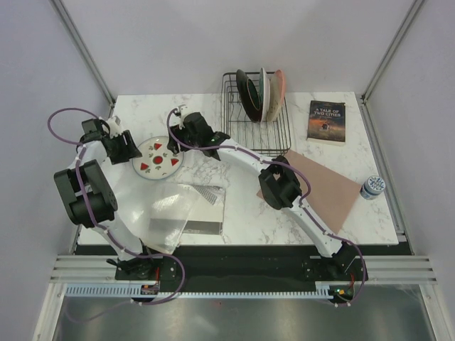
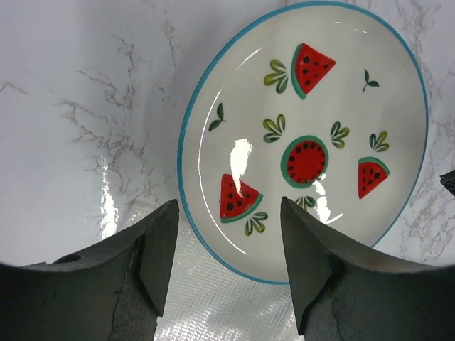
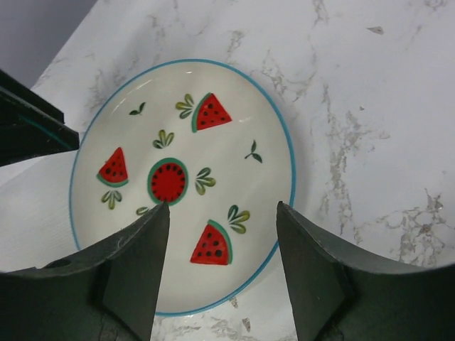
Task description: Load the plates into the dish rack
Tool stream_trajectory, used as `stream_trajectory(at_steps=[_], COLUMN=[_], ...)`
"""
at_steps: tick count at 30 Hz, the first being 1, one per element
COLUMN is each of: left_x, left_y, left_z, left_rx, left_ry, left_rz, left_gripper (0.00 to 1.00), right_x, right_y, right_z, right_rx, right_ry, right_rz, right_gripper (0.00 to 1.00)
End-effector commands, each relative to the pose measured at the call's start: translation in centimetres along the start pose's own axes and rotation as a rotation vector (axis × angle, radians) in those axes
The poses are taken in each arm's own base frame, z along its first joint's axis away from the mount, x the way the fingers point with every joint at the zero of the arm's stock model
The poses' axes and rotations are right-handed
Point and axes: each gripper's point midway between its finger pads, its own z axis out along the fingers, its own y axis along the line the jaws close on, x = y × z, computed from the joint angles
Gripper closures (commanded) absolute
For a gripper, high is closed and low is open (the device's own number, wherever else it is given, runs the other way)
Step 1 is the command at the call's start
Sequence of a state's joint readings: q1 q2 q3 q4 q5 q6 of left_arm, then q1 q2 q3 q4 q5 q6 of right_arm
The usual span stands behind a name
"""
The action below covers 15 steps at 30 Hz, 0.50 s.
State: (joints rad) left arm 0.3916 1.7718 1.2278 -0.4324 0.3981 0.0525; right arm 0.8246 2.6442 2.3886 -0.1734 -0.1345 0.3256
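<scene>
The white plate with red watermelon marks (image 1: 157, 158) lies flat on the marble table at the left. It also shows in the left wrist view (image 2: 306, 135) and in the right wrist view (image 3: 181, 177). My left gripper (image 1: 134, 148) is open just left of it; in its own view (image 2: 227, 213) the jaws straddle the plate's near rim without touching. My right gripper (image 1: 181, 135) is open at the plate's far-right side, its jaws (image 3: 222, 209) above the rim, empty. The black wire dish rack (image 1: 266, 135) stands at the back with the dark plate (image 1: 248, 94), a pale one (image 1: 264, 96) and a pink one (image 1: 279, 87) upright in it.
A clear plastic sheet (image 1: 167, 213) lies in front of the plate and under its near edge (image 2: 213, 305). A pinkish-brown mat (image 1: 330, 188), a dark book (image 1: 327, 121) and a small blue-white cup (image 1: 372, 187) lie at the right.
</scene>
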Motion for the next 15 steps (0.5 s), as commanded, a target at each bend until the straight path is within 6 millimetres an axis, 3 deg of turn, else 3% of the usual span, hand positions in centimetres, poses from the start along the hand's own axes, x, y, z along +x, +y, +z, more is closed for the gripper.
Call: stream_trajectory(at_steps=[1, 11, 15], left_x=[-1.0, -0.1, 1.0], left_y=[1.1, 2.4, 2.7], left_z=[1.6, 3.1, 3.9], left_rx=[-0.022, -0.043, -0.032], left_ry=[-0.046, -0.028, 0.007], left_rz=[-0.082, -0.104, -0.129], left_gripper=[0.34, 0.36, 0.39], right_x=[-2.4, 1.1, 3.7], right_y=[-1.0, -2.4, -1.9], right_z=[0.3, 1.4, 2.1], right_rx=[0.115, 0.149, 0.104], right_ry=[-0.096, -0.031, 0.028], right_rz=[-0.014, 0.028, 0.086], right_gripper=[0.32, 0.34, 0.35])
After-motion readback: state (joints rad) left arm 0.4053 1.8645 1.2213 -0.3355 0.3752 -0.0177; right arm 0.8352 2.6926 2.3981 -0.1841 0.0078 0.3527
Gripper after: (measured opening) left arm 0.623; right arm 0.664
